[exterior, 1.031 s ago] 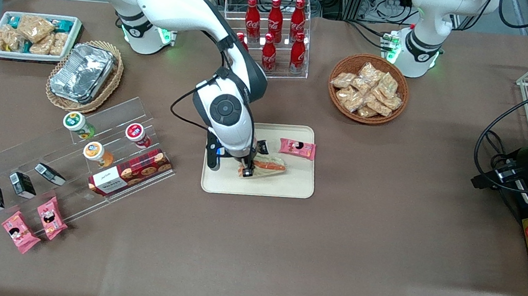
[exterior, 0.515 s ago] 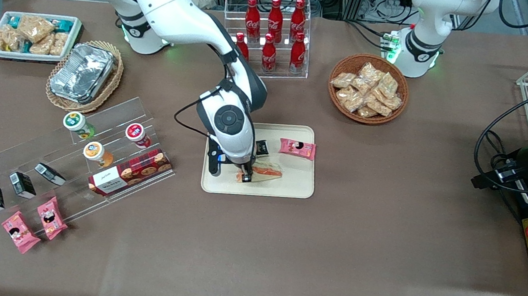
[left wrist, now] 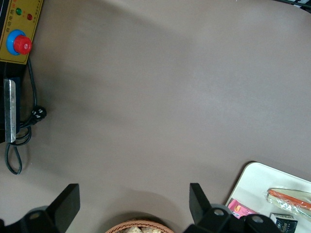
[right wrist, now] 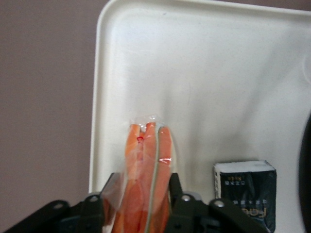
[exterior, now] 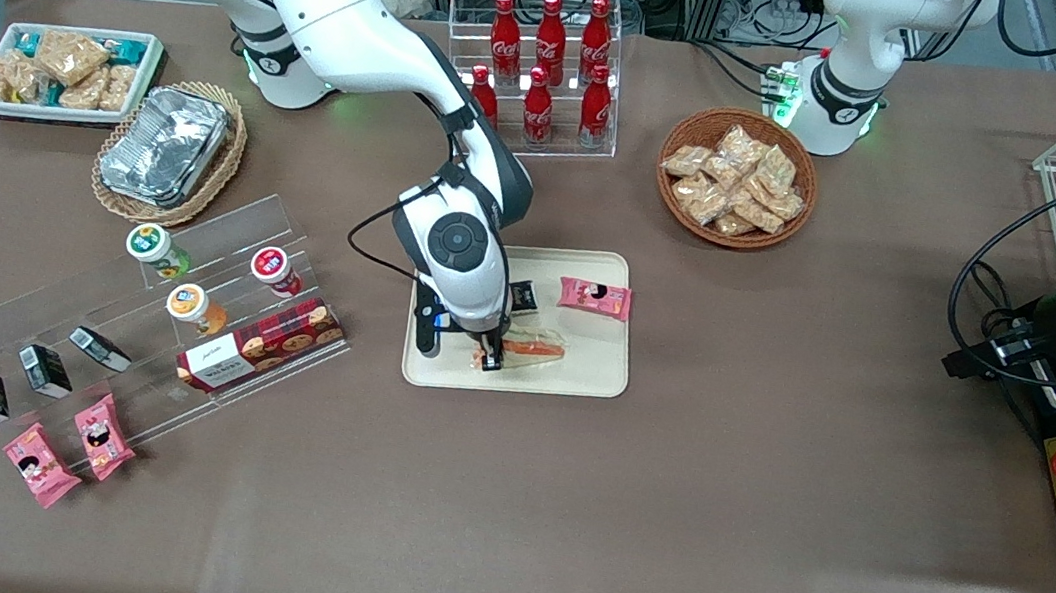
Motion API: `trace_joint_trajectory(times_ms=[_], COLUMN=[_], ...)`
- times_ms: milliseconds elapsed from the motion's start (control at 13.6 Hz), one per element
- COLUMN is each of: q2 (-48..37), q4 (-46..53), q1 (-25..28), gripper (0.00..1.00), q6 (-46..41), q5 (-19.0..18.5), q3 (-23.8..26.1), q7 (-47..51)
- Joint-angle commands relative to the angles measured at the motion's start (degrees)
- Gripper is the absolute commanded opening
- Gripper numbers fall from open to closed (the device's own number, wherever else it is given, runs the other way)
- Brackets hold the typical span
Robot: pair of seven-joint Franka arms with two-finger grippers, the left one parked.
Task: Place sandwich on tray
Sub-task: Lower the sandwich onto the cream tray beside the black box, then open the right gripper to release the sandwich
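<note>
The sandwich (exterior: 534,346), a wedge in clear wrap with orange-red filling, lies low over the cream tray (exterior: 579,375), near the tray's edge nearest the front camera. My right gripper (exterior: 490,358) is opening around the sandwich's end toward the working arm's end of the table. In the right wrist view the sandwich (right wrist: 148,155) sticks out from between the gripper's (right wrist: 141,206) black fingers (right wrist: 176,194), above the tray (right wrist: 204,73). I cannot tell whether the sandwich rests on the tray. The left wrist view shows the tray's corner (left wrist: 257,182) and the sandwich (left wrist: 291,198).
A pink snack packet (exterior: 594,297) and a small black carton (exterior: 522,296) lie on the tray, farther from the front camera than the sandwich; the carton (right wrist: 245,191) is close beside the gripper. A cola bottle rack (exterior: 546,67), a cracker basket (exterior: 736,176) and an acrylic shelf (exterior: 145,300) stand around.
My gripper has moved with the sandwich a little toward the front camera and lower over the tray. The grip is opening.
</note>
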Motion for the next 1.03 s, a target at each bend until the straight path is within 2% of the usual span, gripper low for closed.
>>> trace_joint_trajectory(times_ms=[0, 663, 957], q2=[-0.76, -8.23, -14.29], q4=[1.66, 1.66, 1.75], q1=[-0.79, -1.76, -1.76], gripper=[0.98, 0.98, 0.98], q6=[-0.38, -10.57, -19.52], q5=[-1.67, -0.88, -1.05], q3=[-0.16, 0.46, 0.19], q7=[0.91, -3.38, -15.57])
